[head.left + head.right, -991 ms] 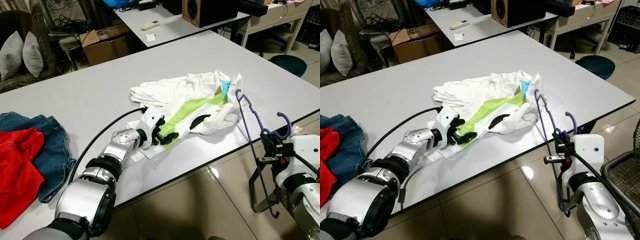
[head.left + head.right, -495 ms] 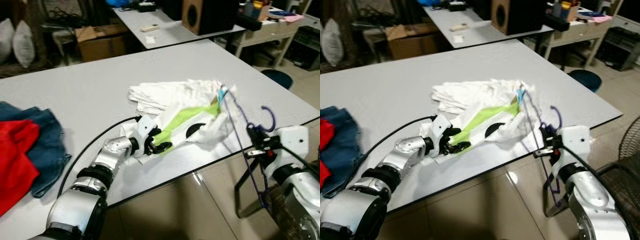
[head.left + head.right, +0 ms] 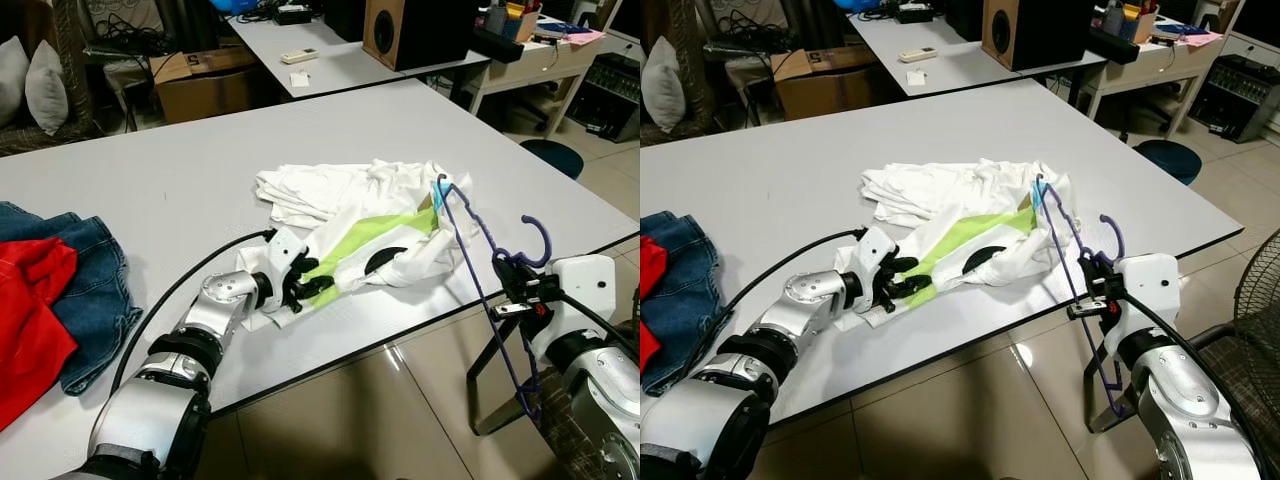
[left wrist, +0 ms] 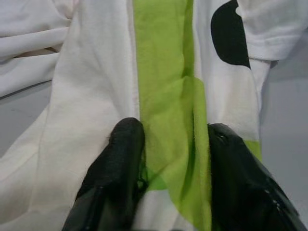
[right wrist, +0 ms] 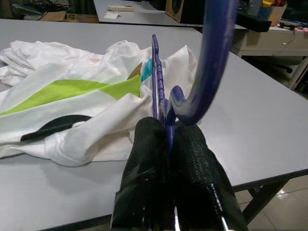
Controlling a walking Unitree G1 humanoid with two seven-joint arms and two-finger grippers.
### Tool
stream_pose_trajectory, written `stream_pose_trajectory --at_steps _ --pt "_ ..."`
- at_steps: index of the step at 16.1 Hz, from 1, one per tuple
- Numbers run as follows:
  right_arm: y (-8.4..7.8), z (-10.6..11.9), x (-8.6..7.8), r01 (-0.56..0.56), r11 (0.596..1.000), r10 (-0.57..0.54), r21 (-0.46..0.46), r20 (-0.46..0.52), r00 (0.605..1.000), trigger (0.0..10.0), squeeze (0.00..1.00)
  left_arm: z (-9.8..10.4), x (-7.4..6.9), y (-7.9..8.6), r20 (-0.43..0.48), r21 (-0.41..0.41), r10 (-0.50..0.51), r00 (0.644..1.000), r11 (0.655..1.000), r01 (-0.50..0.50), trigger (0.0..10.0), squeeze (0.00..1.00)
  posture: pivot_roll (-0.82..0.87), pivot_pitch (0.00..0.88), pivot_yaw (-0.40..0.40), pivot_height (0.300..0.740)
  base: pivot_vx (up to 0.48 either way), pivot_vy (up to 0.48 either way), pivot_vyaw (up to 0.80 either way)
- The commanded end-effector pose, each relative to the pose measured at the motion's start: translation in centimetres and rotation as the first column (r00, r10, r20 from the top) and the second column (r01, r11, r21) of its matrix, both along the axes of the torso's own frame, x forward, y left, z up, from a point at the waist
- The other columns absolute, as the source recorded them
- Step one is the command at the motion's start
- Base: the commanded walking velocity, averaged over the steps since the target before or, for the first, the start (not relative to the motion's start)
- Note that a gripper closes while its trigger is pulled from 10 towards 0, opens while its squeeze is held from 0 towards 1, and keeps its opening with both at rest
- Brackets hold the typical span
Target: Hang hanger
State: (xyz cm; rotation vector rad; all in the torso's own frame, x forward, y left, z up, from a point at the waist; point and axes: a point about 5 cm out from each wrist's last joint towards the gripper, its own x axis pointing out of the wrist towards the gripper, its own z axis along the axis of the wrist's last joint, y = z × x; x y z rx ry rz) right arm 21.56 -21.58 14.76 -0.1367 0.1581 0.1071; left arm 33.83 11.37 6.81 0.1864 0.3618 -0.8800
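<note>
A white shirt (image 3: 345, 195) with a lime-green stripe and a black patch lies crumpled in the middle of the grey table (image 3: 180, 170). My left gripper (image 3: 298, 287) rests on the shirt's near hem, open, with its fingers on either side of the green stripe (image 4: 163, 72). Beyond the table's near right edge, my right gripper (image 3: 512, 292) is shut on the neck of a purple hanger (image 3: 472, 275), just under its hook (image 5: 211, 57). The hanger stands tilted, one arm reaching up to the shirt's collar (image 3: 440, 188), the other hanging below table height.
Blue jeans (image 3: 95, 285) and a red garment (image 3: 30, 320) lie at the table's left end. Behind stand a second table with a speaker (image 3: 410, 30), a cardboard box (image 3: 205, 80) and a teal stool (image 3: 555, 155). A fan grille (image 3: 1255, 300) is at my right.
The camera has swung, shifting the whole scene. My right gripper has brought the hanger up and closer to the table edge and the shirt. The left gripper stays open at the hem.
</note>
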Motion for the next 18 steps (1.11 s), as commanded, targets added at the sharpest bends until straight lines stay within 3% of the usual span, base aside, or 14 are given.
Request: stream_pose_trajectory --at_steps 1,11,13,14,17,18 --pt "-0.5 0.1 -0.1 0.029 1.000 -0.029 -0.005 0.013 0.999 10.0 0.00 -0.6 -0.3 0.5 -0.024 0.007 0.020 1.000 1.000 -0.020 0.0 0.00 -0.17 0.000 0.054 0.740 0.000 0.000 0.00" --pt "-1.3 0.9 -0.2 0.153 0.988 -0.154 0.018 0.117 0.981 10.0 0.00 1.6 0.4 1.2 0.050 -0.188 0.092 0.995 0.979 -0.081 0.0 0.00 -0.17 0.000 0.077 0.740 0.000 0.000 0.00" --pt "-2.0 0.7 -0.1 0.183 0.983 -0.185 0.024 0.126 0.975 10.0 0.00 4.9 1.3 1.6 0.121 -0.312 0.078 0.990 0.949 -0.037 0.0 0.00 -0.14 0.000 0.070 0.740 0.000 0.000 0.00" --pt "-1.9 0.6 0.0 0.179 0.984 -0.181 0.025 0.126 0.975 10.0 0.00 5.7 1.5 1.8 0.143 -0.327 0.066 0.987 0.945 -0.015 0.0 0.00 -0.13 0.000 0.070 0.740 0.000 0.000 0.00" --pt "-1.4 0.5 0.2 0.144 0.989 -0.146 0.027 0.121 0.982 10.0 0.00 5.6 1.1 1.8 0.160 -0.230 -0.019 0.987 0.972 0.056 0.0 0.00 -0.13 0.000 0.075 0.740 0.000 0.000 0.00" --pt "-0.9 0.1 -0.1 0.105 0.994 -0.106 0.019 0.099 0.989 10.0 0.00 4.2 0.6 1.2 0.165 -0.133 -0.040 0.986 0.989 0.063 9.9 0.00 -0.13 0.000 0.079 0.740 0.000 0.000 0.00"
